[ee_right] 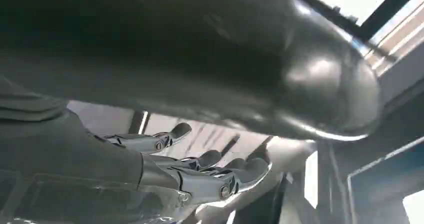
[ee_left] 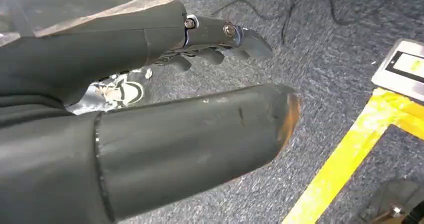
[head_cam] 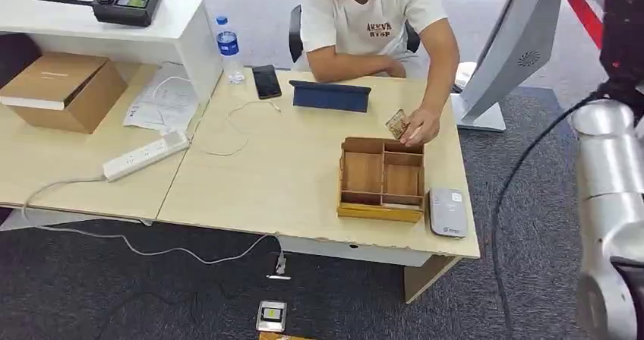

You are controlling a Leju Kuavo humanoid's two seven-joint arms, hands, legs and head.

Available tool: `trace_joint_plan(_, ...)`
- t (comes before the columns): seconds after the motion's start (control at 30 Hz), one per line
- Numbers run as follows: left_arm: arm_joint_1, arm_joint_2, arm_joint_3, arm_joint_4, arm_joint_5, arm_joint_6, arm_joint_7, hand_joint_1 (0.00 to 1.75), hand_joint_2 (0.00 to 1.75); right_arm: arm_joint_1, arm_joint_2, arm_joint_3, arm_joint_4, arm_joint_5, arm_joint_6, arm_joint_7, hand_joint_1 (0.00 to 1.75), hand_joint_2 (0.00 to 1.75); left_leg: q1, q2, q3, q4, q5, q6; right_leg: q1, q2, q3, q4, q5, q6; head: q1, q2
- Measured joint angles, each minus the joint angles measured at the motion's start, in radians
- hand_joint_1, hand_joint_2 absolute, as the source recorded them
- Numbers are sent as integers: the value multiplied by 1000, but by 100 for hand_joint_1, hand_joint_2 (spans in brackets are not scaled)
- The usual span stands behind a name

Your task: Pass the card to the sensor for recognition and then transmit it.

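The card (head_cam: 396, 123) is in a person's hand (head_cam: 420, 126) by the wooden box (head_cam: 381, 178) on the counter (head_cam: 273, 181), it looks thin, stiff and light, so pinch its free edge, and both the left hand (ee_left: 220, 41) and right hand (ee_right: 200, 169) have fingers spread, holding nothing.

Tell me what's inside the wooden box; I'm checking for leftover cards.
The wooden box shows two bare large compartments, but something pale and flat, perhaps cards, lies in the narrow front slot. A person's hand holds a card at its far edge, hiding that corner.
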Motion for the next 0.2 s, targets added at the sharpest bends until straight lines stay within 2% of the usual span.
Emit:
trace_joint_plan(0.07, -2, -5, 8, 0, 7, 0, 5, 0, 0, 58, -72, -58, -49, -15, -4, 0, 0, 0, 0, -1, -1, 0, -1, 1, 0, 0, 2, 0, -1, 1, 1, 0)
trace_joint_plan(0.2, 0, -9, 16, 0, 12, 3, 16, 0, 0, 148, -183, -178, -109, -32, -6, -15, 0, 0, 0, 1, 0, 0, -3, 1, -1, 1, 1, 0, -1, 2, 0, 0)
